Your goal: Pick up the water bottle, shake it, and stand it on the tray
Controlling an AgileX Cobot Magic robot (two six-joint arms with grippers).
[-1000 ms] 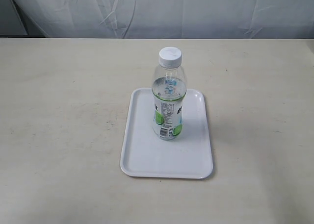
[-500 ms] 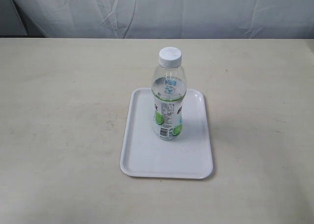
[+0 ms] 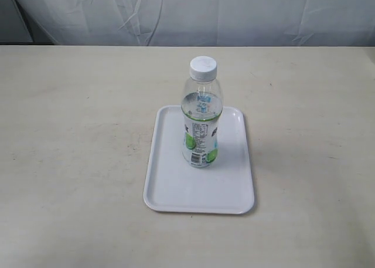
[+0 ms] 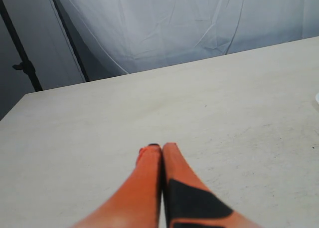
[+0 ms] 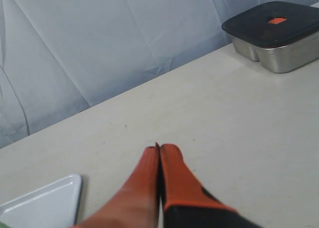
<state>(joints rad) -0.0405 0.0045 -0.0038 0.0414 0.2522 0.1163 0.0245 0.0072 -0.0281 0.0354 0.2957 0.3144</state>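
The water bottle (image 3: 201, 112) stands upright on the white tray (image 3: 176, 189) in the middle of the table, its white cap on top and some water inside. No arm shows in the exterior view. My left gripper (image 4: 158, 147) is shut with nothing between its orange fingers, over bare table; the bottle is out of that view. My right gripper (image 5: 159, 148) is also shut and holds nothing. A corner of the tray (image 5: 50, 203) shows beside it in the right wrist view.
A metal container with a dark lid (image 5: 274, 31) sits at the table's far part in the right wrist view. A white cloth backdrop (image 3: 187, 13) hangs behind the table. A dark stand pole (image 4: 22, 53) is off the table's edge.
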